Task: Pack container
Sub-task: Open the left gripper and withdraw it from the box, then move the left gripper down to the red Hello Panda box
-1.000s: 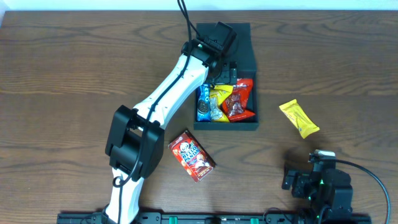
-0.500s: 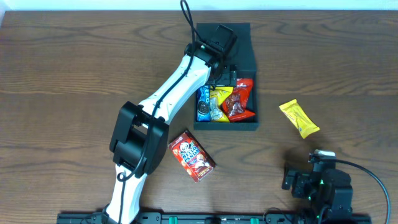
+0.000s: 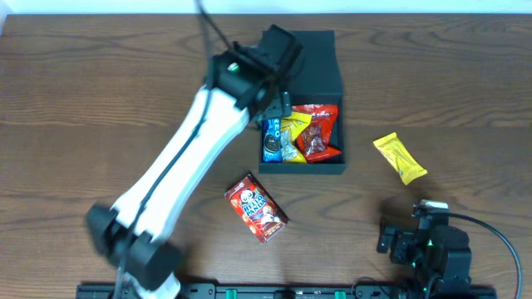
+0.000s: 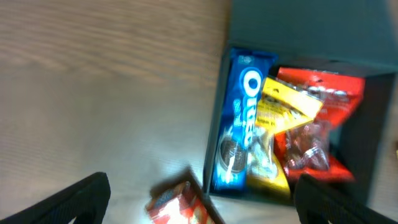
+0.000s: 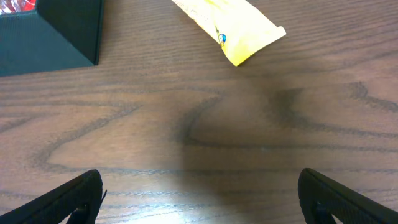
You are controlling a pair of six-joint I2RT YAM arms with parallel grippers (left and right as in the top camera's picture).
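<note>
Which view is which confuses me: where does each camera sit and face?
Overhead: above the table, facing down; box, left arm, right arm show.
Left wrist: above the box's left side, facing down at the Oreo pack; left fingers show.
Right wrist: low over the table, facing the yellow packet; right fingers show.
Shared: all see the box.

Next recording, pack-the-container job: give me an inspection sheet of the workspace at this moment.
Surface: brown wood-grain table, no spills seen.
Job's things: dark container open, holding a blue Oreo pack, a yellow packet and a red packet.
Still to pack: red snack box and yellow packet on the table outside the container.
Grippers: left gripper open, empty, above the container's left wall; right gripper open, empty, over bare wood.
Cables: black cable at the left arm; second cable by the right arm.
Surroundings: pale strip beyond the far table edge; nothing else seen.
</note>
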